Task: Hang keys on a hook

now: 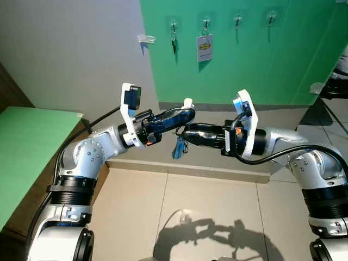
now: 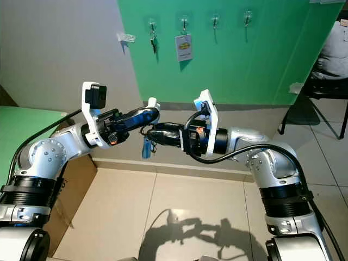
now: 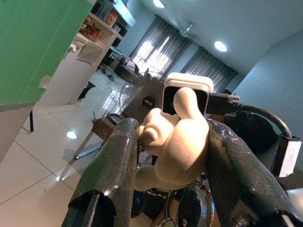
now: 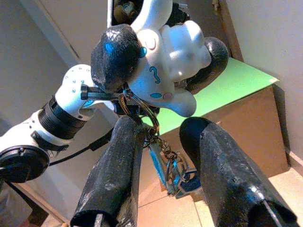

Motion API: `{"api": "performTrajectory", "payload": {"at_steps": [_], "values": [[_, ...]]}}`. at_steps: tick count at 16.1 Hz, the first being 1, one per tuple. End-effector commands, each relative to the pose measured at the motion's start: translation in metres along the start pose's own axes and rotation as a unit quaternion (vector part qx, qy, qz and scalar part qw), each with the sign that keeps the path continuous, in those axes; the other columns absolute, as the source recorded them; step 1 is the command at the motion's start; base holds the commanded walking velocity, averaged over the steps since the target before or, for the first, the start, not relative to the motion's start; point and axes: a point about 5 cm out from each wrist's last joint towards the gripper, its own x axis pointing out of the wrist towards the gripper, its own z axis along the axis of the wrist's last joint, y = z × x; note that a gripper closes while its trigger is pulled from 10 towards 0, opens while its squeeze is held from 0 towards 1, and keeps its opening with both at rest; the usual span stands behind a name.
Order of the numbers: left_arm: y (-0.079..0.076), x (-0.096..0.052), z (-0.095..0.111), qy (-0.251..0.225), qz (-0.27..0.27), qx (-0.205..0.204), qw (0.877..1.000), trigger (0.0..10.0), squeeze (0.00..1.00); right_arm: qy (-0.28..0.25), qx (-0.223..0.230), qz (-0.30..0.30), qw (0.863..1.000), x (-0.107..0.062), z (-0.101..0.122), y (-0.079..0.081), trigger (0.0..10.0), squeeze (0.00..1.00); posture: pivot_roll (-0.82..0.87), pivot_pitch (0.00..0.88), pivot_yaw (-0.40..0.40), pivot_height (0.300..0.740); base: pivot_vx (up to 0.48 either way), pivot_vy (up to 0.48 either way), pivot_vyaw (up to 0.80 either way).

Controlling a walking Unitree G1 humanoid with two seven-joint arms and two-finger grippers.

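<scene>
At the centre of the head views, the left gripper (image 1: 186, 112) reaches in from the left and the right gripper (image 1: 185, 132) from the right, their tips meeting, with a figurine (image 3: 174, 137) between the left fingers and a bunch of keys (image 1: 179, 145) hanging just below the meeting point. Behind them, along the top of the frame, a wall panel (image 1: 283, 60) carries a row of four hooks (image 1: 237, 19); the leftmost hook bears a key (image 1: 174, 42), the next a tag (image 1: 204, 48). A cabinet (image 1: 32, 147) sits at the left edge, and tiled floor (image 1: 179, 212) fills the bottom.
</scene>
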Motion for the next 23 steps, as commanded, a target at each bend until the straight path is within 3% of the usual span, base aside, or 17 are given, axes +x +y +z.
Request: {"api": "performTrajectory", "payload": {"at_steps": [1, 2, 16, 20, 21, 22, 23], "values": [[-0.004, 0.003, 0.006, 0.007, -0.010, 0.013, 1.000, 0.0, 0.00, -0.014, -0.006, 0.017, 1.000, 0.002, 0.009, 0.004, 9.6, 0.00, -0.24, 0.000, 0.091, 0.740, 0.000, 0.000, 0.00], [-0.004, 0.003, 0.006, 0.009, -0.009, 0.013, 1.000, 0.0, 0.00, -0.027, -0.005, 0.025, 0.999, 0.002, 0.013, 0.006, 0.0, 0.00, -0.24, 0.000, 0.092, 0.740, 0.000, 0.000, 0.00], [-0.003, 0.002, 0.004, 0.016, -0.008, 0.015, 1.000, 0.0, 0.00, -0.084, -0.003, 0.049, 0.995, 0.003, 0.027, 0.012, 0.0, 0.00, -0.24, 0.000, 0.095, 0.740, 0.000, 0.000, 0.00], [0.002, -0.001, 0.004, 0.016, 0.017, 0.033, 0.999, 0.0, 0.00, -0.092, -0.001, 0.041, 0.995, 0.003, 0.028, 0.011, 0.0, 0.00, -0.24, 0.000, 0.093, 0.740, 0.000, 0.000, 0.00], [0.007, -0.002, 0.005, 0.021, 0.044, 0.055, 0.997, 0.0, 0.00, -0.095, 0.000, 0.038, 0.995, 0.002, 0.028, 0.010, 0.0, 0.00, -0.24, 0.000, 0.093, 0.740, 0.000, 0.000, 0.00], [0.017, -0.002, 0.007, 0.029, 0.104, 0.107, 0.988, 10.0, 0.00, -0.096, 0.001, 0.034, 0.995, 0.002, 0.027, 0.009, 0.0, 0.00, -0.24, 0.000, 0.093, 0.740, 0.000, 0.000, 0.00], [0.028, -0.002, 0.011, 0.029, 0.158, 0.139, 0.977, 10.0, 1.00, -0.097, 0.003, 0.030, 0.995, 0.002, 0.026, 0.008, 0.0, 0.00, -0.24, 0.000, 0.093, 0.740, 0.000, 0.000, 0.00]]}}
